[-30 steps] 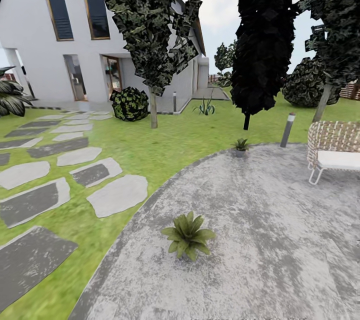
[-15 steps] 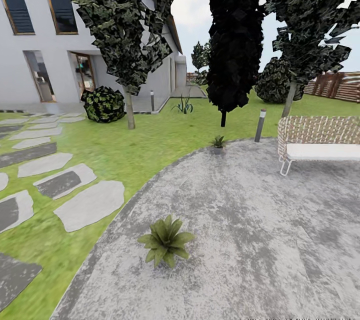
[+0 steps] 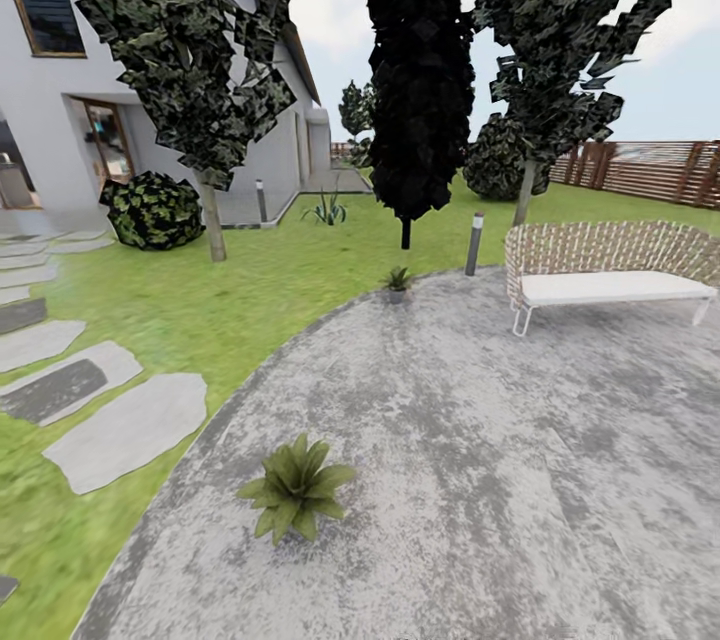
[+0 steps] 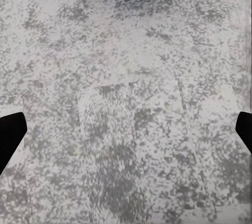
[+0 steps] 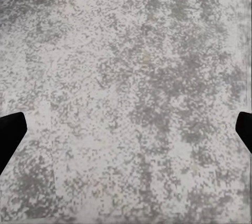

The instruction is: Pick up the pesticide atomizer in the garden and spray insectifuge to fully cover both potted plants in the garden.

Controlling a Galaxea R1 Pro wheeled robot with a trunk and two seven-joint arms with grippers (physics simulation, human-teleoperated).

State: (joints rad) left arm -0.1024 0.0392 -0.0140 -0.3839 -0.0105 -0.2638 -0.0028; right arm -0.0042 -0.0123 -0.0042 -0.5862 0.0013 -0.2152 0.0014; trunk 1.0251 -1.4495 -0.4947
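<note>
Both sets of fingers spread apart, empty, over patio; near potted plant ahead; atomizer unlocated, risk: driving past it unseen.

No readable text, label, brand, number or sign anywhere.

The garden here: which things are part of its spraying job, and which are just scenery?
For the job:
near potted plant
far potted plant
stone patio

Just scenery:
bench
bollard lamp
stepping stones
wooden fence
</note>
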